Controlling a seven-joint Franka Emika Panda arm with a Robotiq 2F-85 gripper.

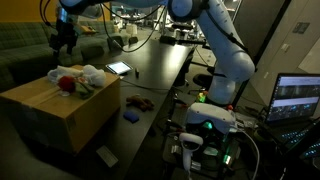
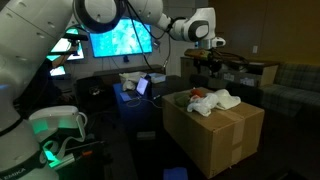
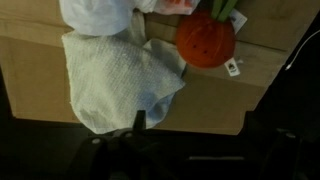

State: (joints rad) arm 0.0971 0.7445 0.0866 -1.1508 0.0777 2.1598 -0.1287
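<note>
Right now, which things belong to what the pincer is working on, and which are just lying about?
In hand:
- pincer, open, above the cardboard box
- white cloth on the box
- red plush toy beside the cloth

Lying about:
- lit tablet on the dark table
- small blue item
- laptop
- monitor

Cloth (image 3: 120, 80), red toy (image 3: 205, 40) crowd box (image 3: 40, 85); air above free.

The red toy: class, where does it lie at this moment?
In the wrist view the red toy lies on top of the cardboard box, just right of the white cloth in the picture.
</note>
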